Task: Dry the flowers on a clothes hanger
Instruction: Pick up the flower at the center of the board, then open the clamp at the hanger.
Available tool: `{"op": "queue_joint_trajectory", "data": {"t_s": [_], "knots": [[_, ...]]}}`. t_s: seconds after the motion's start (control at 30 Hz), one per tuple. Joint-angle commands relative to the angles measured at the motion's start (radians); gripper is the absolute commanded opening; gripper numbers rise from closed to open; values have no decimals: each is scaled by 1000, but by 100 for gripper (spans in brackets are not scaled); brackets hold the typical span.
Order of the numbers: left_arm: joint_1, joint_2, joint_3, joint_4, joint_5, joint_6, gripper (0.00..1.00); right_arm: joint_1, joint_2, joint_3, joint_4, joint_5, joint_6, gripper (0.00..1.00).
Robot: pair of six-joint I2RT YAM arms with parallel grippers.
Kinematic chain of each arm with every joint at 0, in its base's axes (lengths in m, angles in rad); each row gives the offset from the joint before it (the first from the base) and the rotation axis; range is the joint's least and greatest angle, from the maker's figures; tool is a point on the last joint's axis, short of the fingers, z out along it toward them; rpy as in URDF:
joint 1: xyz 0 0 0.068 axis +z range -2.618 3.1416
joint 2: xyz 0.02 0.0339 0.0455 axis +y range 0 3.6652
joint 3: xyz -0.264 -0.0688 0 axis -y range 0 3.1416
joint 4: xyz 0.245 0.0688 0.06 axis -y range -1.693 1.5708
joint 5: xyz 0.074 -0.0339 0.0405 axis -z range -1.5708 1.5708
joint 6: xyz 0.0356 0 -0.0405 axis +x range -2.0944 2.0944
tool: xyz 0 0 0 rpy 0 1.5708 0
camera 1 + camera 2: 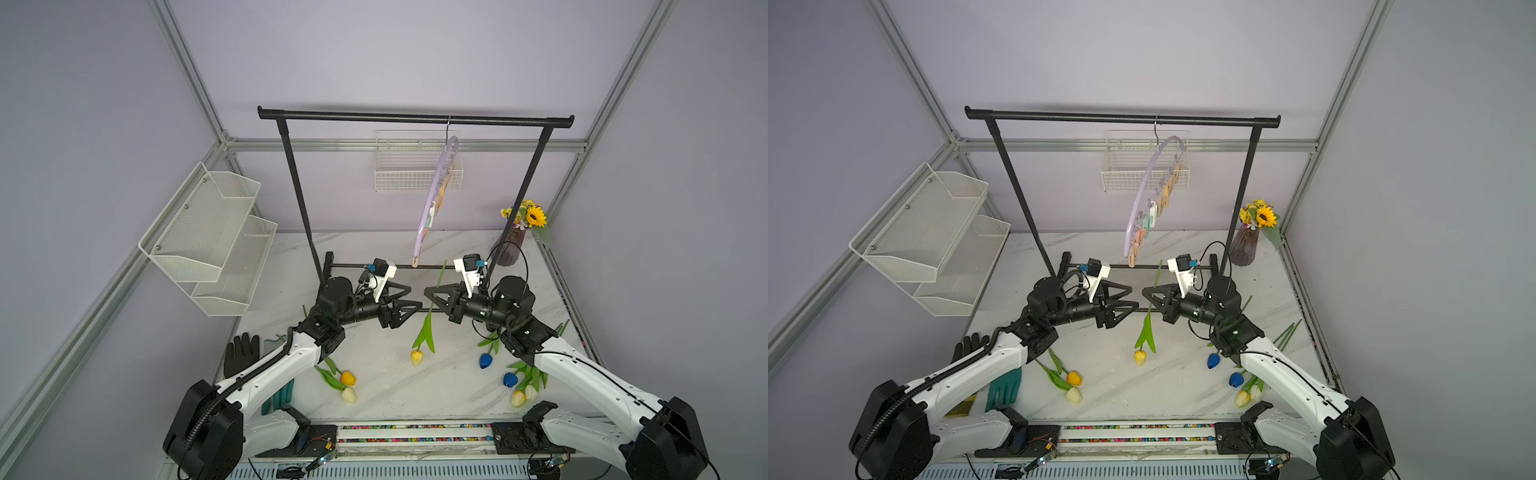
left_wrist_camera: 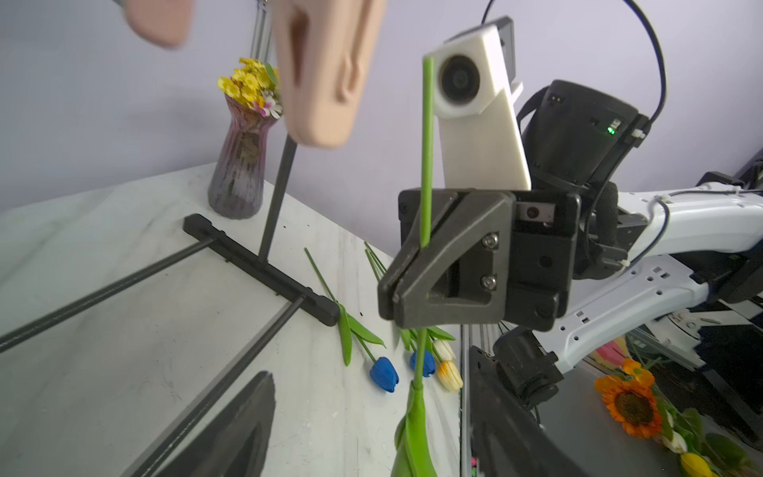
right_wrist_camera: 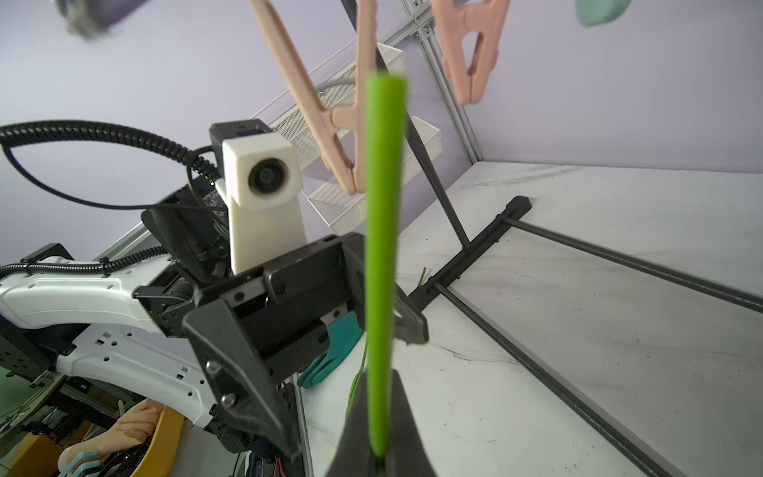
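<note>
A yellow tulip [image 1: 416, 357] hangs head down over the table, and my right gripper [image 1: 428, 293] is shut on its green stem [image 3: 382, 231]. The grip also shows in the left wrist view, on the stem [image 2: 426, 173]. My left gripper [image 1: 415, 296] stands open just left of that stem, its fingers [image 3: 231, 351] apart and holding nothing. The lilac clothes hanger [image 1: 1142, 195] hangs by its hook from the rack rod, and its lowest peach clothespin [image 3: 330, 124] sits close to the stem's top. Other flowers lie on the table: orange [image 1: 347, 378], cream [image 1: 349, 395], blue [image 1: 485, 360].
The black garment rack [image 1: 415, 117] spans the back, with its base bars on the marble table [image 1: 395, 386]. A sunflower vase [image 1: 510, 249] stands at the back right. White wire baskets [image 1: 208, 232] hang on the left wall. Gloves [image 1: 1005, 388] lie at the front left.
</note>
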Motion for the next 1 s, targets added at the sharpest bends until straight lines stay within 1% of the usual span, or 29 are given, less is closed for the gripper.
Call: {"op": "queue_joint_trajectory", "data": {"t_s": [0.0,0.1,0.17,0.23,0.3,0.37,0.43,0.5,0.57,0.63,0.67,0.73,0.9,0.97], "knots": [[30,-67,67,-77,-98,117,75,-7,2,31,-73,10,-109,0],[52,-78,96,-75,-97,192,71,-13,41,64,-78,-13,-125,0],[62,-62,132,-82,-75,238,66,-20,61,77,-67,-22,-135,0],[74,-37,179,-117,-64,267,65,-28,79,93,-65,-22,-145,0],[100,1,246,-171,-52,281,64,-47,92,112,-68,-25,-151,0],[136,48,313,-204,-9,272,64,-81,100,123,-65,-33,-147,0],[158,91,378,-228,-8,260,63,-124,102,135,-68,-20,-132,0],[172,135,434,-247,-13,263,62,-162,103,152,-77,38,-112,0],[183,186,499,-270,-12,270,62,-190,106,178,-109,130,-128,0],[194,227,554,-270,0,264,62,-197,120,220,-153,248,-161,0],[199,274,583,-272,6,263,62,-197,136,251,-177,307,-179,0],[202,317,634,-277,7,264,63,-198,184,324,-205,389,-185,0],[208,414,762,-305,12,266,63,-198,344,519,-219,454,-179,0],[208,451,813,-319,6,270,63,-197,404,595,-229,506,-175,0]]}}
